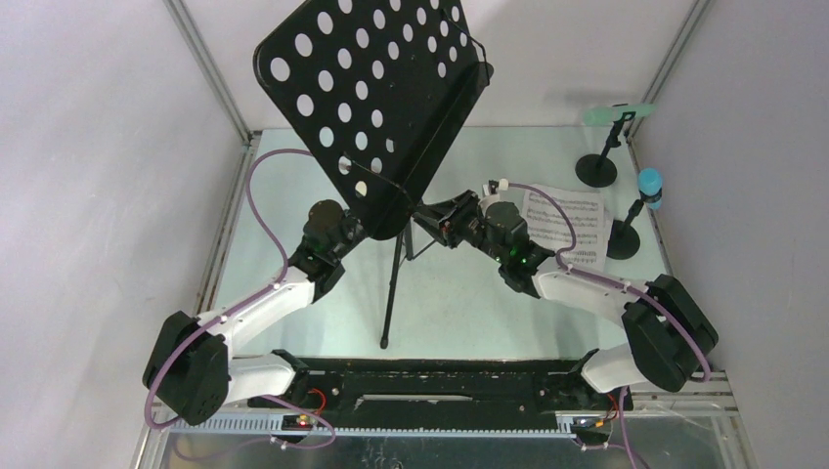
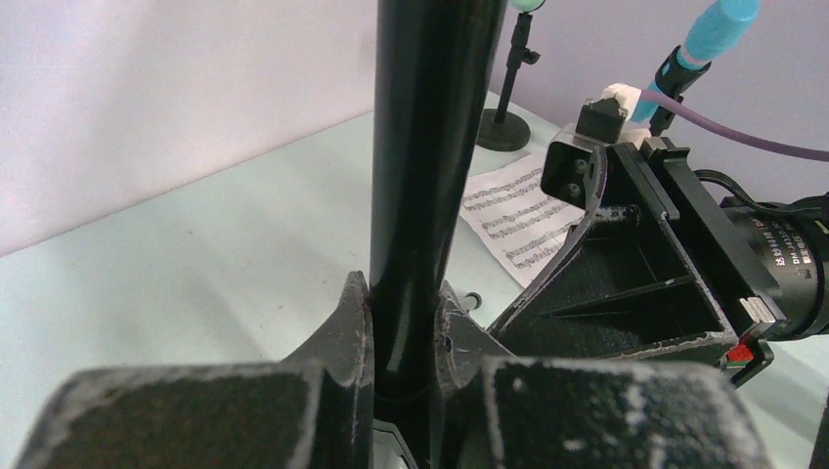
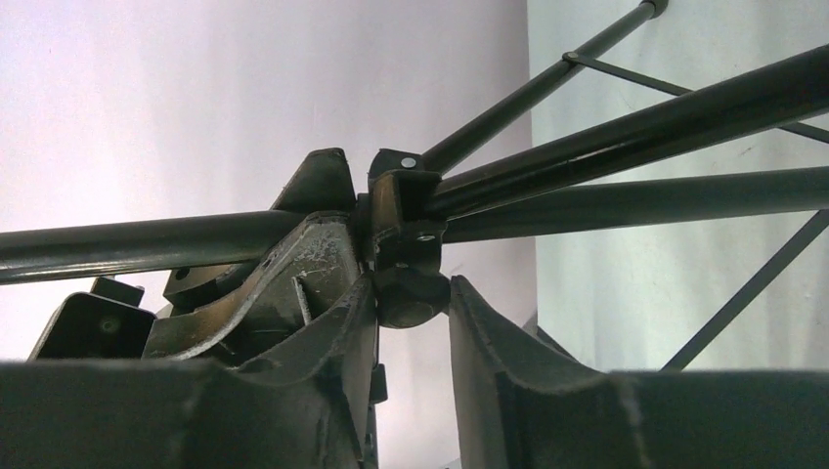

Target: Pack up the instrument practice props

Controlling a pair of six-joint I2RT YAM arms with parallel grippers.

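Left fingers clamp black perforated rack.

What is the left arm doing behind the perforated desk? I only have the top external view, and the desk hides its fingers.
Observer: The left wrist view shows the left fingers clamped on the music rack's pole, low down, with the pole upright between them.
Operator: And the right arm's fingers? They point toward the pole here.
Observer: In the right wrist view, the right fingers sit on either side of the knob where the legs join. I can't tell whether they are pressing it.
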